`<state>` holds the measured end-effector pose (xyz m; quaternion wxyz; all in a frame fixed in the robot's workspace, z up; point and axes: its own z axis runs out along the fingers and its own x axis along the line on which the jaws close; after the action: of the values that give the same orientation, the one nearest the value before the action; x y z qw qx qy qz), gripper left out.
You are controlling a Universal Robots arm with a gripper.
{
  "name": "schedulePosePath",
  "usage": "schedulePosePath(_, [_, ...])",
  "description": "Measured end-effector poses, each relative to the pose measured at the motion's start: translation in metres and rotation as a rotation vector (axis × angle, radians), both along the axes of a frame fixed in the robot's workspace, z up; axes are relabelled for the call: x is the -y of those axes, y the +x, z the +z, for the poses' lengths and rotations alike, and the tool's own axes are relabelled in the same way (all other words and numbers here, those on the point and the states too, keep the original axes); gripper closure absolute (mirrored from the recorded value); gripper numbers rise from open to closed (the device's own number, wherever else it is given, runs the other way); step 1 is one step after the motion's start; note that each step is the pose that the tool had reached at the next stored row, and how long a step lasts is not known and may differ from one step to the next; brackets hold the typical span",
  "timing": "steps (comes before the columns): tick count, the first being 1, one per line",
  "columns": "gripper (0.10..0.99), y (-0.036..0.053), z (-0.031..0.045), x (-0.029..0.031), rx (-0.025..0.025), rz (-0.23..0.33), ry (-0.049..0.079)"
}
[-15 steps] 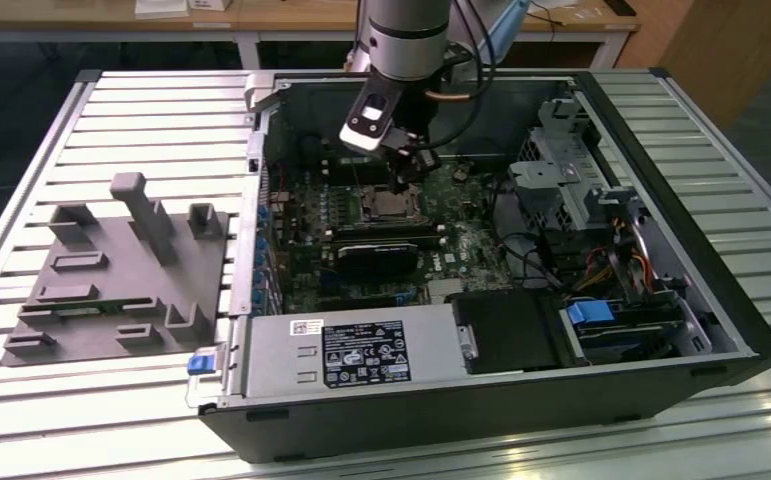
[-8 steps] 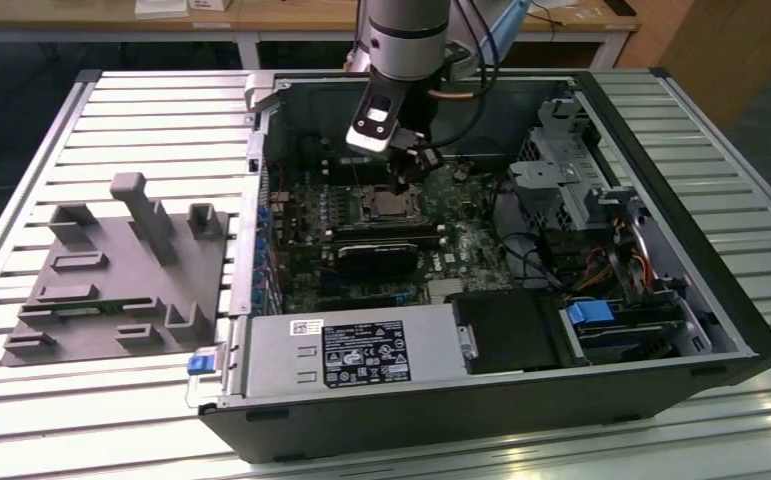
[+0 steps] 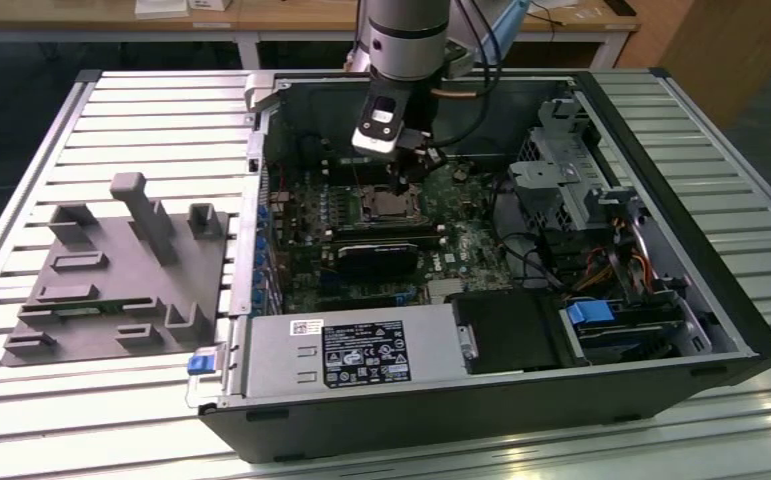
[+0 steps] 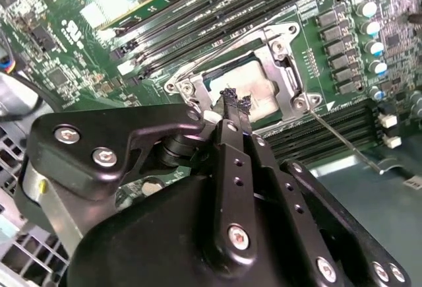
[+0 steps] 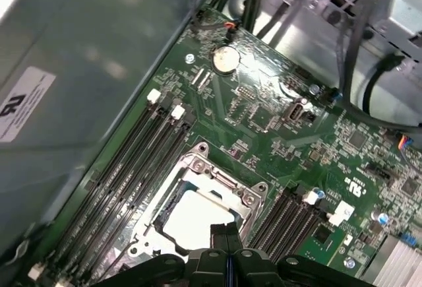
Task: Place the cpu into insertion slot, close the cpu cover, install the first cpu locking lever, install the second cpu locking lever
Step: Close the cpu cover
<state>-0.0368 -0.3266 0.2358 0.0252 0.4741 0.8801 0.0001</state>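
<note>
The cpu point(image 4: 258, 90), a dull silver square, lies in the insertion slot point(image 3: 391, 205) on the green motherboard. The cpu cover point(image 4: 285, 69), a silvery frame with a square window, lies flat around the chip. In the first wrist view the cpu point(image 5: 192, 220) and the cpu cover point(image 5: 223, 183) show the same way. My gripper point(image 4: 235, 99) hovers just above the socket's edge, its two black fingers pressed together with nothing between them. A thin metal locking lever point(image 4: 343, 138) runs from the socket's corner out over the memory slots.
The open computer case point(image 3: 705, 300) holds a labelled grey power supply point(image 3: 358, 350), a black heatsink block point(image 3: 382, 252), drive cages and loose cables point(image 3: 545, 260). A grey fixture block point(image 3: 118, 270) sits on the slatted table at the exterior view's left. Memory slots point(image 5: 132, 168) flank the socket.
</note>
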Motion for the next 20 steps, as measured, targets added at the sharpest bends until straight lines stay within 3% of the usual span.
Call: schedulePosePath(20, [0.98,0.0,-0.0019,0.0,0.0002,0.356,-0.001])
